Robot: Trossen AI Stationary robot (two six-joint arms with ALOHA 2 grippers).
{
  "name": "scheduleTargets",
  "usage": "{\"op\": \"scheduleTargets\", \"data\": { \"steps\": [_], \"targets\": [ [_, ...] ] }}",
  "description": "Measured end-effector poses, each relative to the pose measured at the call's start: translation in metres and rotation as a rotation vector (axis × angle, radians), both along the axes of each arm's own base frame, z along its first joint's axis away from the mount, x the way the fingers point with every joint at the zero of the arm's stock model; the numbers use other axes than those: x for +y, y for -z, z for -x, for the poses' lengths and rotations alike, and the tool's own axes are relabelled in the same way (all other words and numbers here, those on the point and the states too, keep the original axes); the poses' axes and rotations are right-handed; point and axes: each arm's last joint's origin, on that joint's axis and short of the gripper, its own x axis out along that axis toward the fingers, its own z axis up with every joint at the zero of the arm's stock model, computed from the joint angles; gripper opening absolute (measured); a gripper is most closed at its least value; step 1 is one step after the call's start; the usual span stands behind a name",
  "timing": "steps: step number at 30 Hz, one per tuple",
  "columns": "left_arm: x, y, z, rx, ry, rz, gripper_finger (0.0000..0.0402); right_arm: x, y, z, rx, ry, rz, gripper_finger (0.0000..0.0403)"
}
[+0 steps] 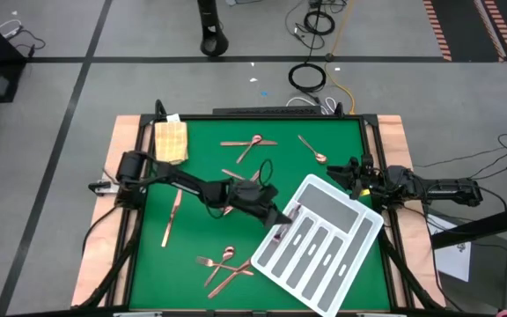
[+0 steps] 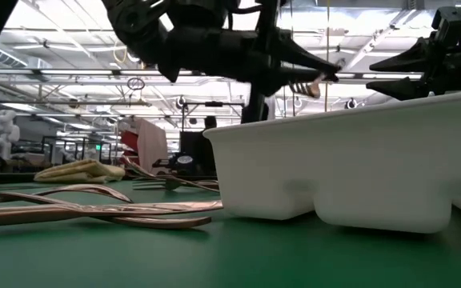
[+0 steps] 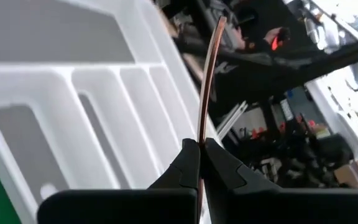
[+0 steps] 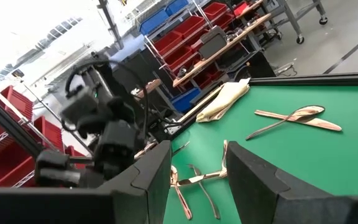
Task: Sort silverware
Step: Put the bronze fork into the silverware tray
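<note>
My left gripper (image 1: 280, 214) hovers over the upper-left corner of the white-and-grey divided tray (image 1: 352, 255), shut on one thin copper piece of silverware (image 3: 209, 74). In the low view the left gripper (image 2: 325, 76) is above the tray's wall (image 2: 358, 160). More copper silverware lies flat on the green mat: a crossed pair (image 1: 249, 143), a spoon (image 1: 313, 150), a knife (image 1: 170, 220) and a cluster (image 1: 223, 264). My right gripper (image 1: 337, 172) waits open at the table's right side, above the mat. My left gripper pinches the copper piece between its two fingers (image 3: 188, 163). The piece shows edge-on and its long part (image 3: 211, 62) sticks out past the fingertips, curving slightly, lifted clear above the tray. Which kind of utensil it is, and which end is held, cannot be told.
A folded yellow cloth (image 1: 171, 141) lies at the mat's far left corner. The tray sits slanted at the near right, with its long slots (image 3: 104, 118) under my left gripper. A wooden border frames the mat. Bare mat lies at the near left.
</note>
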Motion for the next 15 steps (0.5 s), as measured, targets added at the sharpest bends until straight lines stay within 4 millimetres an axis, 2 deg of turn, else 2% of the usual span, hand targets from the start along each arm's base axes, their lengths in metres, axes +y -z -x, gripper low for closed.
{"op": "scheduleTargets", "data": {
  "steps": [8,15],
  "targets": [
    [-0.009,0.029,0.001,0.098,0.007,-0.039,0.0008,0.0,0.0,0.0,-0.009,-0.002,-0.035,0.0144],
    [-0.007,0.04,0.003,0.167,-0.007,-0.083,0.0008,0.0,0.0,0.0,-0.009,-0.002,-0.036,0.0144]
  ]
}}
